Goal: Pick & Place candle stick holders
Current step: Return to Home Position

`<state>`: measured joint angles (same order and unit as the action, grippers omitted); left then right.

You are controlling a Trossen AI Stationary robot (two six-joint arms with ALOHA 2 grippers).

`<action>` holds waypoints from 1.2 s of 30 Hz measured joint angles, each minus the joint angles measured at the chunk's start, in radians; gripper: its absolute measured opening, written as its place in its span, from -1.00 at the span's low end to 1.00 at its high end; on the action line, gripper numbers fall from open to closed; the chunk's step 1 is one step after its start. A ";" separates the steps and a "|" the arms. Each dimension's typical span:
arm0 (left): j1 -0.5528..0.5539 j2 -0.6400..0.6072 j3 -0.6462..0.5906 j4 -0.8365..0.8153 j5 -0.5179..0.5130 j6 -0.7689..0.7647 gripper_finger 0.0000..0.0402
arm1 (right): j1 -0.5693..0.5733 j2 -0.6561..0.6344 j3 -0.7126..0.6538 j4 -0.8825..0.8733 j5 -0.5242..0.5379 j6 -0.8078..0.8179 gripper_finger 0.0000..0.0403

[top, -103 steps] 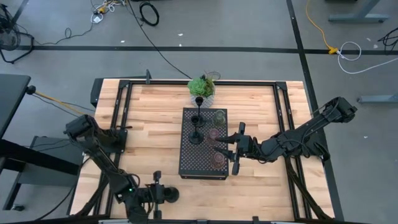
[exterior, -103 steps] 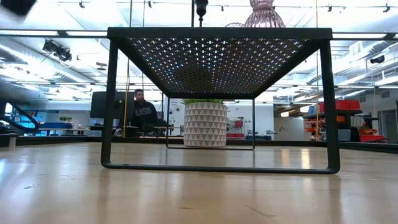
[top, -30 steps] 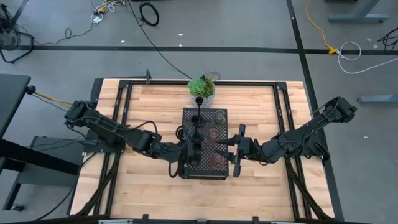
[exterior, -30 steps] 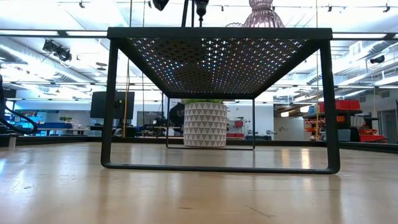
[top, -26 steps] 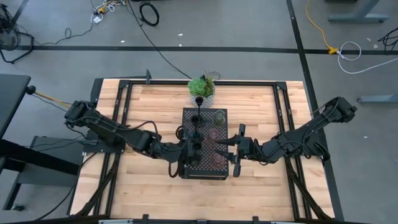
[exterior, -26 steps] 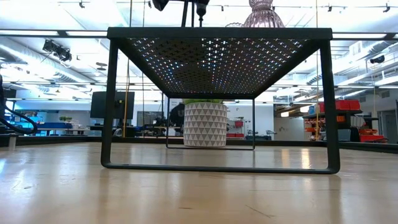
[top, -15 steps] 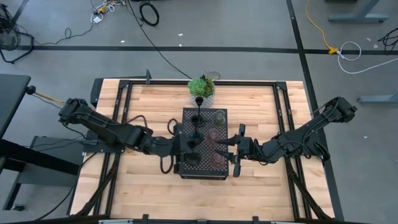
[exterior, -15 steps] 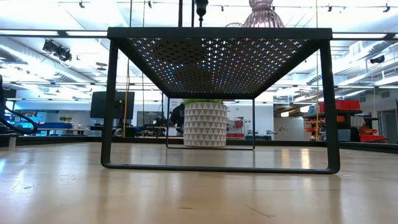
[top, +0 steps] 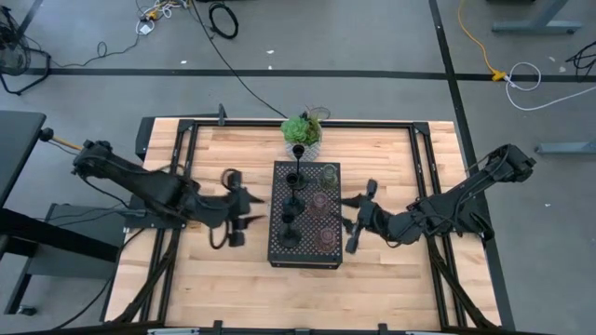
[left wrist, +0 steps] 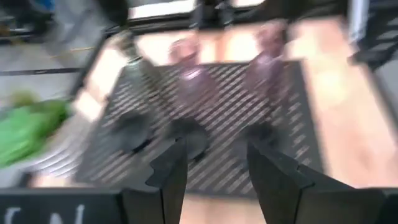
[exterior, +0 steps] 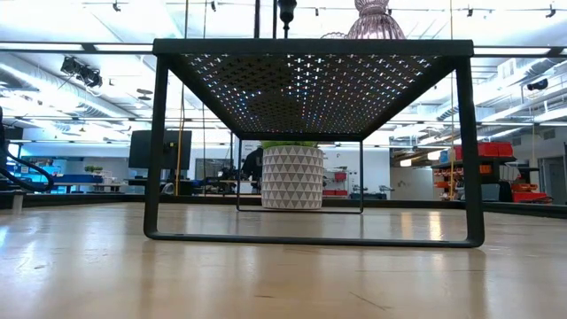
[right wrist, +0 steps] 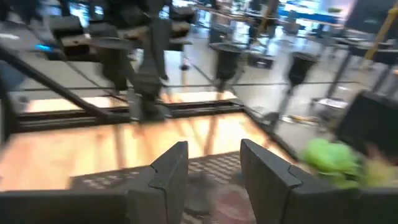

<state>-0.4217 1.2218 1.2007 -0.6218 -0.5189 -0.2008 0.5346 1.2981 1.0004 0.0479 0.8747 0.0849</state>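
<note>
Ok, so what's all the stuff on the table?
Table: one, light wood.
Shelf: one, black with holes, middle of the table.
Black candle holders: three, thin stems, in a row on the shelf's left side.
Pink glass cups: two, shelf's right side, middle and near end.
Clear glass cup: one, shelf's right side, far end.
Plant: one, green in a white patterned pot, table's far edge.
Left gripper: dark, open, empty, left of the shelf.
Right gripper: dark, open, empty, right of the shelf.
</note>
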 joint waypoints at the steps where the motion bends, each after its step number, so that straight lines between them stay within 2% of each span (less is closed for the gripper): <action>1: -0.010 -0.023 0.000 -0.047 -0.032 -0.002 -0.15 | 0.000 -0.010 0.000 -0.026 0.020 0.000 -0.27; 5: -0.047 -0.128 0.000 -0.255 -0.197 -0.079 -0.15 | 0.000 -0.099 0.000 -0.211 0.054 0.027 -0.27; 8: -0.092 -0.243 -0.029 -0.433 -0.306 -0.227 -0.16 | 0.004 -0.212 0.000 -0.442 0.090 0.159 -0.27; 11: -0.182 -0.402 -0.164 -0.472 -0.449 -0.360 -0.16 | 0.026 -0.346 -0.038 -0.673 0.146 0.347 -0.27; 14: -0.289 -0.586 -0.378 -0.419 -0.549 -0.458 -0.16 | 0.060 -0.482 -0.147 -0.742 0.242 0.545 -0.27; 17: -0.370 -0.739 -0.595 -0.254 -0.586 -0.521 -0.16 | 0.095 -0.602 -0.307 -0.628 0.230 0.632 -0.27; 20: -0.419 -0.829 -0.797 -0.049 -0.628 -0.462 -0.16 | 0.119 -0.671 -0.474 -0.441 0.189 0.596 -0.27; 23: -0.435 -0.873 -0.956 0.160 -0.718 -0.382 -0.16 | 0.125 -0.697 -0.629 -0.166 0.189 0.537 -0.27; 26: -0.434 -0.884 -1.076 0.295 -0.730 -0.347 -0.16 | 0.126 -0.694 -0.774 0.141 0.185 0.425 -0.27; 29: -0.429 -0.867 -1.101 0.360 -0.669 -0.332 -0.16 | 0.126 -0.690 -0.909 0.404 0.180 0.334 -0.27; 31: -0.423 -0.851 -1.101 0.368 -0.637 -0.333 -0.16 | 0.125 -0.689 -0.987 0.518 0.183 0.340 -0.27; 33: -0.422 -0.852 -1.102 0.370 -0.623 -0.342 -0.16 | 0.123 -0.684 -0.978 0.462 0.189 0.406 -0.27; 36: -0.422 -0.850 -1.102 0.374 -0.577 -0.335 -0.16 | 0.124 -0.683 -0.977 0.430 0.142 0.477 -0.27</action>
<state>-0.8440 0.3723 0.0990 -0.2481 -1.0961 -0.5354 0.6586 0.6147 0.0231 0.4781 1.0163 0.5618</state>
